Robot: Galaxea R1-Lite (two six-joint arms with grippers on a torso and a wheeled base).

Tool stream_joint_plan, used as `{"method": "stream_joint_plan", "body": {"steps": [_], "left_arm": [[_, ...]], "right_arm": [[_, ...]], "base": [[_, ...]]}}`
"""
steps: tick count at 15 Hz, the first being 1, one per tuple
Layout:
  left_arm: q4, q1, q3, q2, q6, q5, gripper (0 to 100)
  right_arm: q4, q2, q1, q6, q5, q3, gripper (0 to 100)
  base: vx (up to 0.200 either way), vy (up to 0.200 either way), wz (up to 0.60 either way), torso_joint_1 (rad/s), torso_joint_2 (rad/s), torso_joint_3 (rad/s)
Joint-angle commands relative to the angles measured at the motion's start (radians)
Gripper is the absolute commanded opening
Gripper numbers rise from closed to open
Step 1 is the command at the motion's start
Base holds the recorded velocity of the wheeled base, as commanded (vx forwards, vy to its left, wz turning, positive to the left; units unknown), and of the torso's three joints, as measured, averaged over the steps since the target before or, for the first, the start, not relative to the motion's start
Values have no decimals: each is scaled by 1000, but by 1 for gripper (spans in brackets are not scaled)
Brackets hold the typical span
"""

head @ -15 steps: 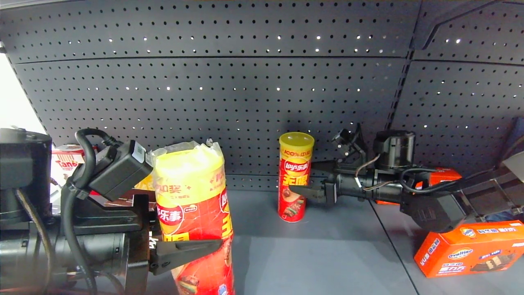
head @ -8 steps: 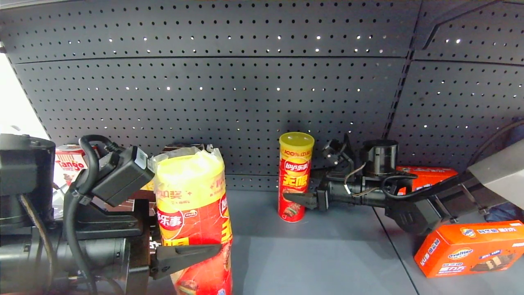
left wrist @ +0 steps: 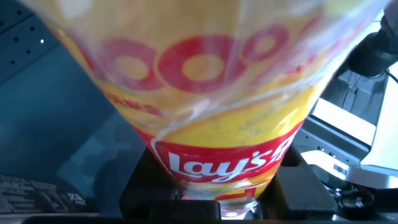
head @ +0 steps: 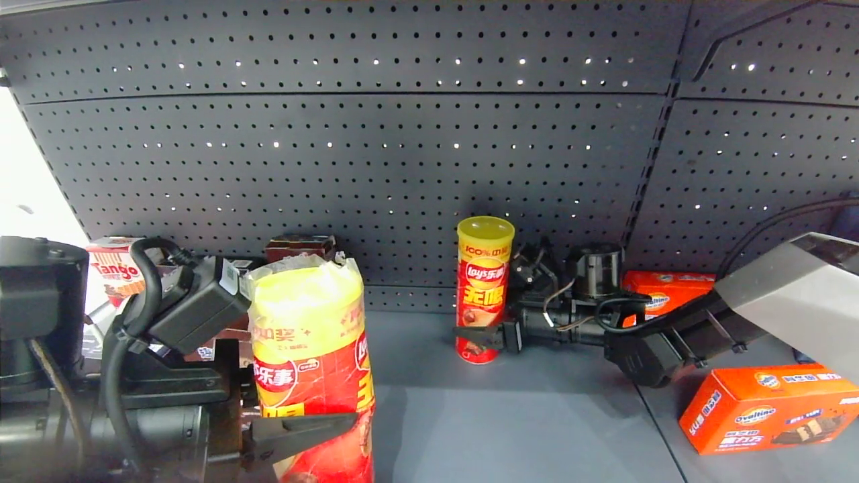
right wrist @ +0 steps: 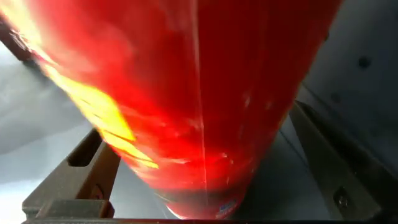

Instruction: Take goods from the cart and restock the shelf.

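A large plastic-wrapped pack of chips cans [head: 309, 349], yellow on top and red below, stands upright at the front left of the shelf, with my left gripper [head: 335, 419] shut on its lower part. The same pack [left wrist: 217, 112] looms close in the left wrist view. A single red chips can [head: 484, 288] with a yellow lid stands upright on the grey shelf [head: 510, 416] near the back wall. My right gripper [head: 473, 325] is open, its fingers [right wrist: 87, 171] straddling the lower part of the can [right wrist: 199, 93], with a gap showing on one side.
An orange box [head: 765, 406] lies at the front right, and a second orange box [head: 664, 288] sits behind my right arm. A red and white box [head: 114, 268] and a dark brown box [head: 298, 247] stand at the back left. The perforated back panel [head: 402, 154] closes the shelf.
My right gripper has slid left and lower, farther around the chips can, which stayed put. My left gripper has sunk a little with the wrapped pack.
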Motion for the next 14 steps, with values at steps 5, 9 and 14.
{"method": "stream_joint_plan", "body": {"steps": [5, 9, 14], "left_arm": [[-1, 0, 6, -11, -1, 1, 0], [-1, 0, 7, -11, -1, 1, 0], [1, 0, 10, -11, -1, 2, 0]], "right_arm": [[-21, 32, 1, 2, 30, -7, 0], [-24, 26, 2, 5, 26, 2, 0], [-46, -66, 8, 3, -13, 70, 0]], "base": [[0, 0, 0, 0, 0, 0], [0, 0, 0, 0, 0, 0], [0, 0, 0, 0, 0, 0]]}}
